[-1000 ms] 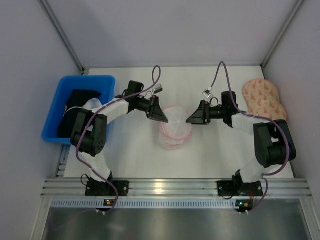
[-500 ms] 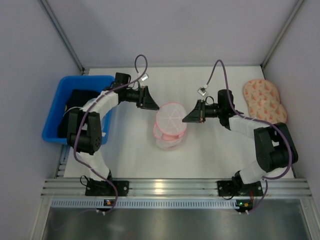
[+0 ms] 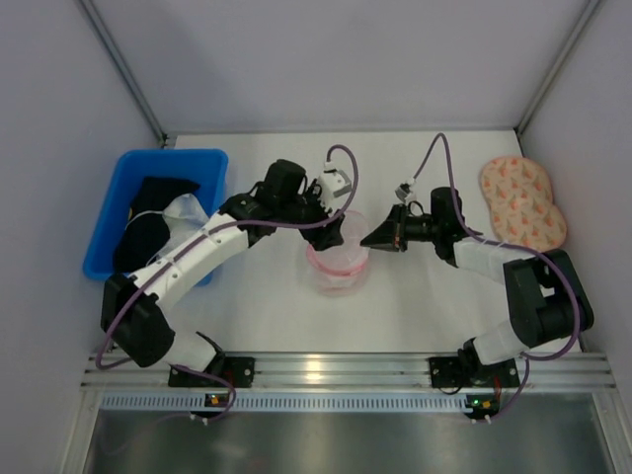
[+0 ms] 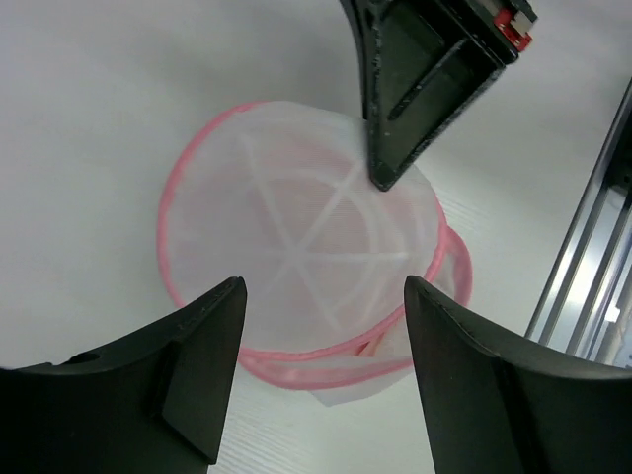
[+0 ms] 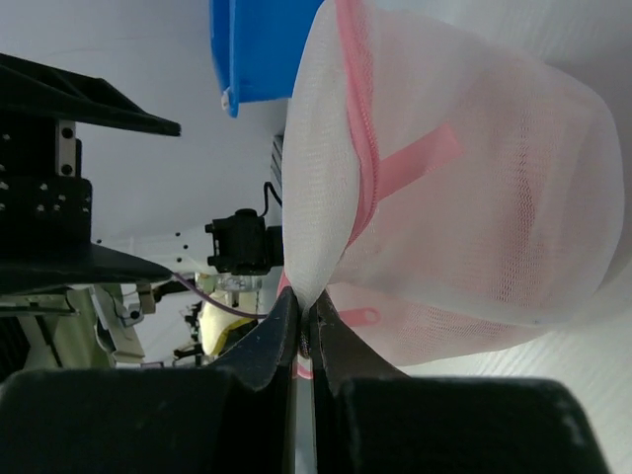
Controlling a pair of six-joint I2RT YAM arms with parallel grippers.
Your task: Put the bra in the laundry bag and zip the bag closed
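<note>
Pinching the white mesh of the laundry bag [image 3: 339, 259] on its right-hand side, my right jaws are closed tight on a fold of the fabric just beside the pink zipper [image 5: 357, 109]. My left jaws hang spread wide directly above the bag's domed top, gripping nothing. In the left wrist view the tip of the right jaws shows beyond them, at the bag's rim. The bag sits on the white surface [image 3: 257, 296] between my two arms, its round, ribbed top facing up. A pink band [image 5: 415, 163] shows through the mesh. Whether that is the bra I cannot tell, and no view shows it plainly. Well off to my left, a blue bin [image 3: 173, 156] holds dark clothes [image 3: 148, 222]. Well off to my right, a peach speckled pad [image 3: 523, 202] lies on the surface near the wall.
</note>
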